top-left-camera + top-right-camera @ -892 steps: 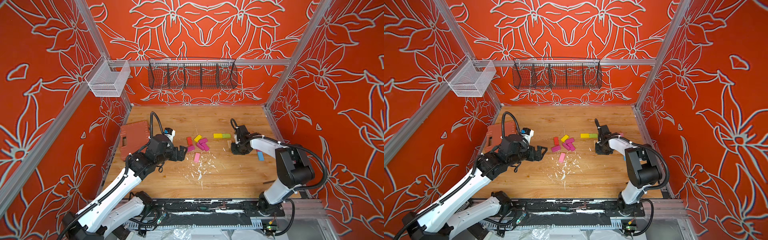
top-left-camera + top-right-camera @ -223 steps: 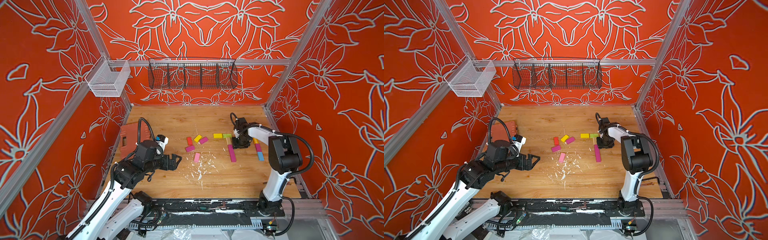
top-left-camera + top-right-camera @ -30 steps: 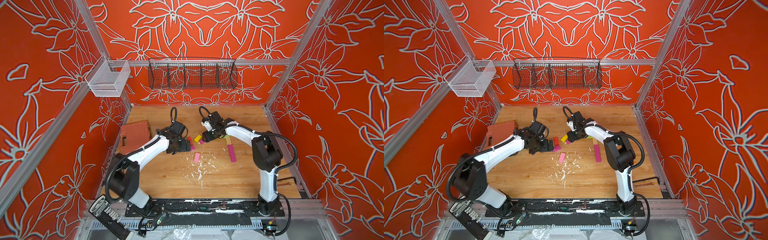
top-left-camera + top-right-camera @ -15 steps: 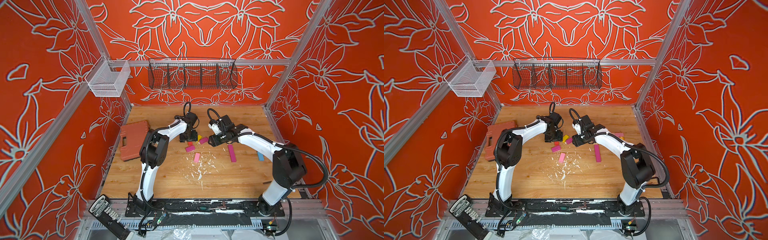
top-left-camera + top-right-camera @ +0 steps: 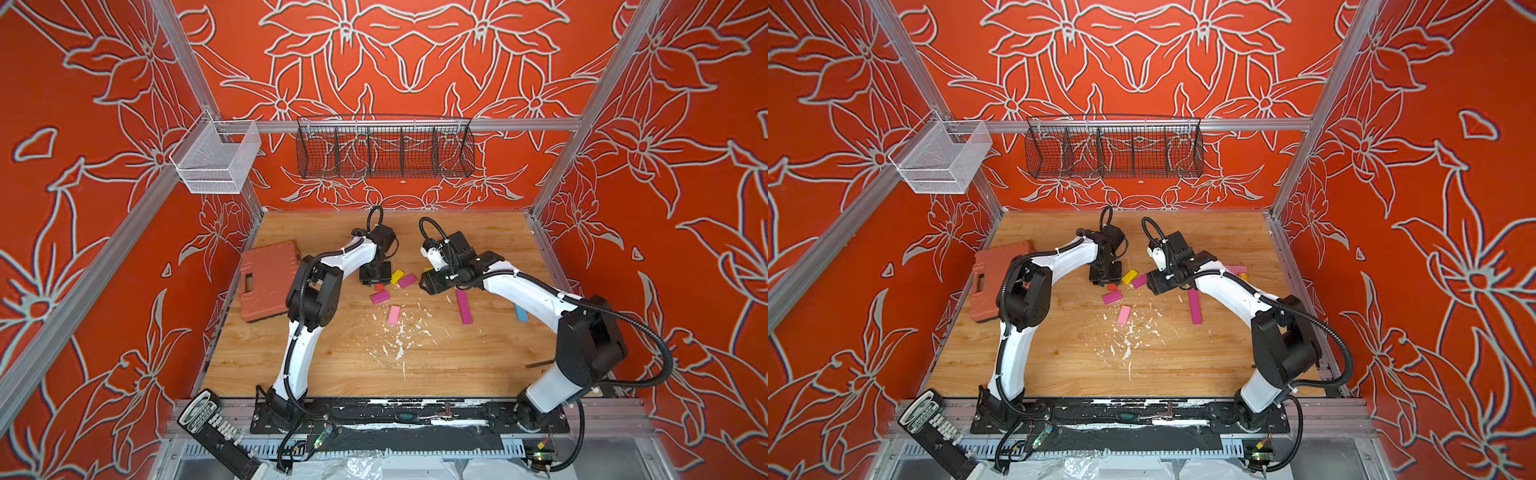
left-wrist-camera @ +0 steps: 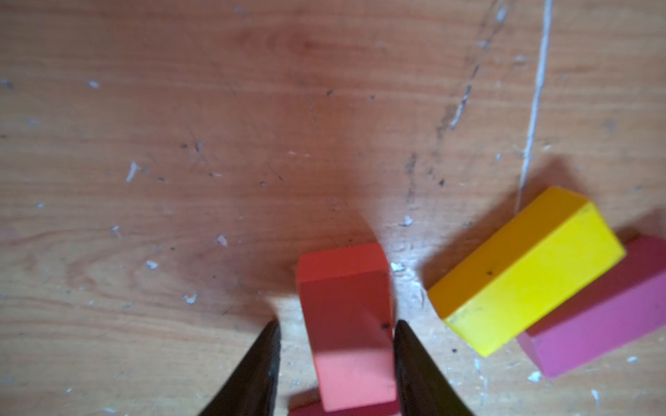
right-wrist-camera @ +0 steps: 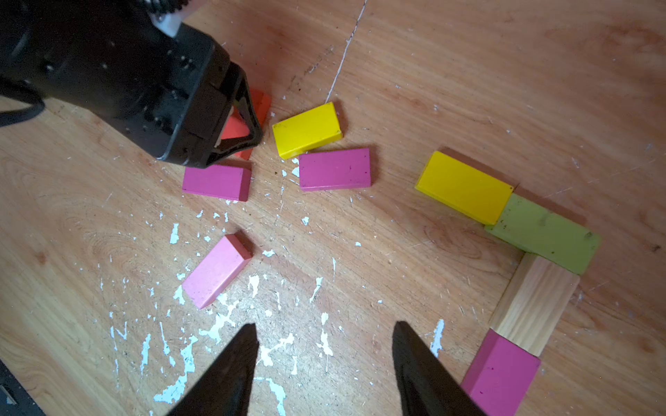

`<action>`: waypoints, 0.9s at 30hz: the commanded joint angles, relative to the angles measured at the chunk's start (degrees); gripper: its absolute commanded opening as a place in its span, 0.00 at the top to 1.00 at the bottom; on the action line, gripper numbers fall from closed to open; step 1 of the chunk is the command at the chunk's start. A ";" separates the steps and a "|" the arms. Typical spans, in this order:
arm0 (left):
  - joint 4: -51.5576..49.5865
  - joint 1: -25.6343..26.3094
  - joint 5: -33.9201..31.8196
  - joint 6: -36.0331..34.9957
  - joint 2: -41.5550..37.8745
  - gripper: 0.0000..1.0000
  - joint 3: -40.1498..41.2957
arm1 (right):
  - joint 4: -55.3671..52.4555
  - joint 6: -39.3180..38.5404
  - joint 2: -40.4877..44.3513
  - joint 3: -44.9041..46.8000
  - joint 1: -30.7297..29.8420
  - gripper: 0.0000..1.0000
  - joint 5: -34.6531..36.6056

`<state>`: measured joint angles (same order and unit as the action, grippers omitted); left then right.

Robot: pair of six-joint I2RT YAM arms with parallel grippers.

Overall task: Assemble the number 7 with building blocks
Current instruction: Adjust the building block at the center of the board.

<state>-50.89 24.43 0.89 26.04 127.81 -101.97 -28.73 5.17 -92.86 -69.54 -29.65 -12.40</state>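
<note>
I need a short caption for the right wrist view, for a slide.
Left end effector around a red block, beside loose blocks and the partly built 7.

2 white-shelled arms [image 5: 297,353], black joints [image 5: 590,345], black ribbed cable hoses [image 5: 666,359], pointed black fingers [image 7: 230,371]

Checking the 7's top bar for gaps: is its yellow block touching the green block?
Touching. The right wrist view shows the yellow block and the green block butted end to end, with no gap between them.

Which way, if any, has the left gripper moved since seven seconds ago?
Yes: the left gripper moved away from the tool case, toward the back wall.
</note>
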 commanded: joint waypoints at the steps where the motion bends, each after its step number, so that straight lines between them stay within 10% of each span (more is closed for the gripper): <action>1: -1.84 -0.68 -0.80 -1.24 -0.02 0.56 0.94 | 0.52 0.02 0.18 0.43 -0.38 0.38 0.26; 13: 0.09 -6.03 0.96 -10.09 -4.68 0.74 5.53 | 1.02 0.92 -0.18 1.16 -0.34 0.38 -0.33; 27: 6.25 -11.68 11.32 18.69 -7.67 0.85 6.47 | 1.13 2.62 -1.08 0.30 -0.41 0.38 -2.71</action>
<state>-46.06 12.14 9.52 34.92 122.48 -94.61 -27.94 6.70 -93.25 -69.17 -29.65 -13.80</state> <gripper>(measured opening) 0.278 0.619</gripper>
